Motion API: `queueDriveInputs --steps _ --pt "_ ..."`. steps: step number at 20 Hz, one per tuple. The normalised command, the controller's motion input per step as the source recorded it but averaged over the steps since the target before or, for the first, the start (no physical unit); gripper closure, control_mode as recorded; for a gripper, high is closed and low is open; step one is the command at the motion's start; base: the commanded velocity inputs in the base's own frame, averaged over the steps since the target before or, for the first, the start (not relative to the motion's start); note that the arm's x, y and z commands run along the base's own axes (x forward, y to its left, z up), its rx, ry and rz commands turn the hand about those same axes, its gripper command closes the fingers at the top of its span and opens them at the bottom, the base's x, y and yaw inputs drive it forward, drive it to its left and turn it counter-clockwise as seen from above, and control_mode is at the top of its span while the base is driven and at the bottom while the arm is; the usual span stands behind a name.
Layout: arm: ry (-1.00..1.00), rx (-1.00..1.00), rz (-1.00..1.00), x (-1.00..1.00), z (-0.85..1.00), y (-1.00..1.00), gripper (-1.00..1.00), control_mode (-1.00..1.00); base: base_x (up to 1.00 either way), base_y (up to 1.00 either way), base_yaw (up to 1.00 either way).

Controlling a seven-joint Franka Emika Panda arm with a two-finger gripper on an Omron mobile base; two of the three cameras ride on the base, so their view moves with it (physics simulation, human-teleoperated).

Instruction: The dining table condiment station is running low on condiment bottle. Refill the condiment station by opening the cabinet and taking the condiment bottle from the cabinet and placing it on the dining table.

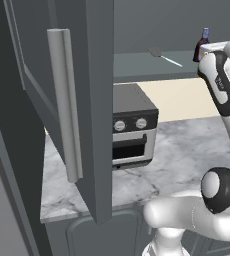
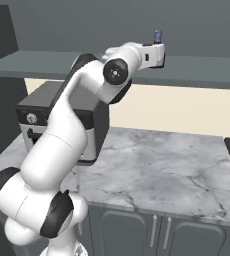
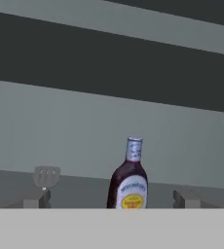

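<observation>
1. We see the cabinet (image 1: pixel 94 100) door swung open, its bar handle (image 1: pixel 64 105) facing us.
2. The condiment bottle (image 3: pixel 129 180) stands upright on the cabinet shelf (image 1: pixel 147 65), cap up, with a spatula (image 3: pixel 46 176) well apart.
3. Our tool (image 3: pixel 112 198) is spread wide, the bottle between its fingertips (image 3: pixel 36 198), untouched.

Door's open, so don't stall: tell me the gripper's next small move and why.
Probably ease the gripper straight forward around the condiment bottle. The bottle stands upright on the cabinet shelf, roughly centred between the open fingertips but not yet touched.
</observation>
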Motion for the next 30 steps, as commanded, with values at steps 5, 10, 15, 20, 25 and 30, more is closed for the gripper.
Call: queueDriveInputs --steps 5,10,15,20,25,30 --pt "0.10 0.00 0.00 0.52 0.00 -0.12 -1.00 -1.00 0.00 0.00 0.00" --pt "0.09 0.01 0.00 0.48 0.00 -0.20 -1.00 -1.00 0.00 0.00 0.00" --pt "0.00 0.01 0.00 0.32 0.02 -0.28 -1.00 -1.00 0.00 0.00 0.00" --pt "0.00 0.01 0.00 0.24 0.01 -0.25 -1.00 -1.00 0.00 0.00 0.00" --pt "0.00 0.00 0.00 0.15 0.00 0.00 -1.00 -1.00 0.00 0.00 0.00" --pt "-0.04 0.00 -0.01 0.14 0.02 0.03 -1.00 -1.00 0.00 0.00 0.00"
